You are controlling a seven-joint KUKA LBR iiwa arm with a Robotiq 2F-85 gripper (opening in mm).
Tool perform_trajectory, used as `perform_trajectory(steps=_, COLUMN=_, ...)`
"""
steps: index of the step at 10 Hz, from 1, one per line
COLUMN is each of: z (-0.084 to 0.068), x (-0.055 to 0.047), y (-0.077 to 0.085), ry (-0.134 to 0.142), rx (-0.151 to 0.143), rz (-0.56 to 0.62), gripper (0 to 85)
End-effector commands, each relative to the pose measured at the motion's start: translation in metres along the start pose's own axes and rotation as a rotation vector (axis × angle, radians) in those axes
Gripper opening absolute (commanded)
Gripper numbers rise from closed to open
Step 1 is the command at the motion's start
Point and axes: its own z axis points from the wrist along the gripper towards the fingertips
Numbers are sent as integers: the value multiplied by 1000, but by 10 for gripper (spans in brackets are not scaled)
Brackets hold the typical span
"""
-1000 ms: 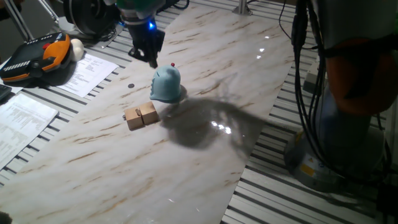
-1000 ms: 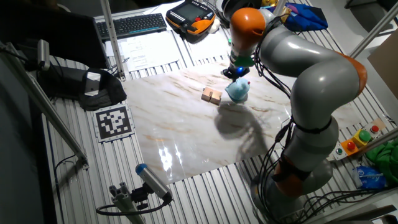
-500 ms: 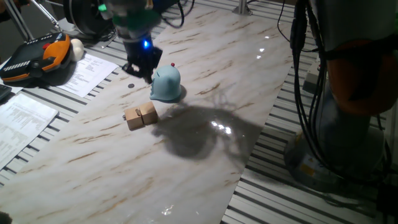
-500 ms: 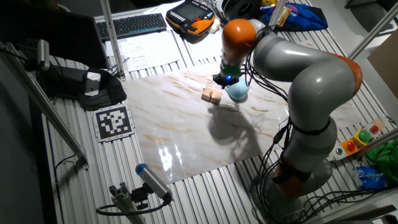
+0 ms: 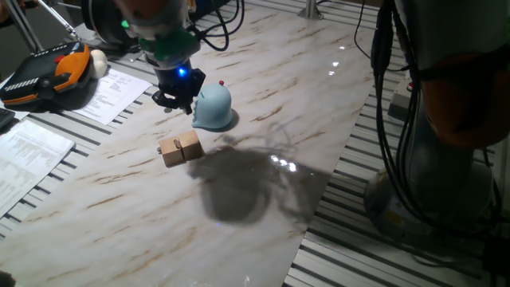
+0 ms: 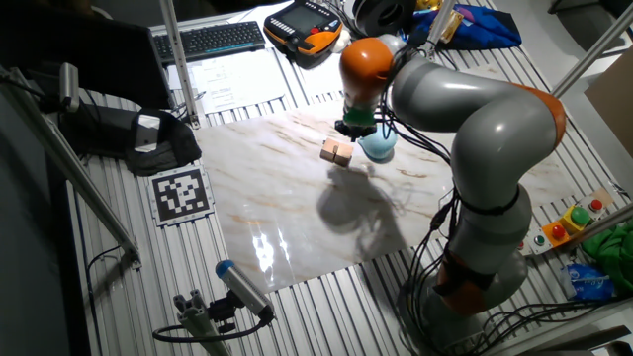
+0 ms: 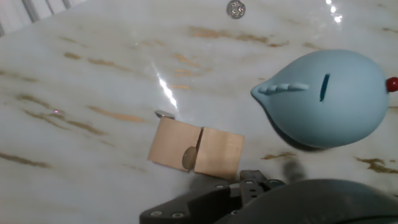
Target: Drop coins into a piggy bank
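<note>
The jaws [image 5: 177,101] hang low over the marble table [image 5: 263,191], close beside the bank [image 5: 212,108] on its far side from the shiny glare patch. They are pressed together. The fixed views show a dark cluster under a blue light, and the hand view catches part of the black hand at its lower edge.

In the hand view the bank [image 7: 329,99] lies up and to the right of the jaws (a dark slot cut in its pale blue dome, a red knob [image 7: 392,84] at the far right edge). Just ahead of the jaws sit two blocks [image 7: 196,149], touching side by side, with a coin [image 7: 188,158] standing on edge in the seam between them. A second coin [image 7: 164,114] stands on edge on the table [image 7: 74,124] at the blocks' far corner, seemingly touching it. A third coin [image 7: 236,9] lies well beyond, near the top edge of that view.

From the other fixed view the grey arm [image 6: 465,109] arches over the table [image 6: 267,198], the jaws [image 6: 353,129] down between the blocks [image 6: 336,152] and the bank [image 6: 377,145], near both.

In one fixed view the blocks [image 5: 180,148] sit just in front of the jaws.
</note>
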Motion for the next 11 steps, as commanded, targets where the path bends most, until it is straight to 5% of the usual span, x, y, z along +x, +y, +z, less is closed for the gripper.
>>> perform_trajectory(steps=1, z=4, x=5, y=5, ry=0, rx=0, rz=-3, gripper=0)
perform_trajectory(steps=4, z=7, x=8, y=8, ry=9, rx=-21, rz=-5, gripper=0)
perform_trajectory(steps=7, z=15, x=15, y=16, ry=-24, rx=50, rz=-7, gripper=0)
perform_trajectory(steps=9, z=14, x=18, y=16, ry=8, rx=26, rz=-5, gripper=0)
perform_trajectory(steps=11, z=12, x=19, y=16, ry=11, rx=16, rz=-7, gripper=0)
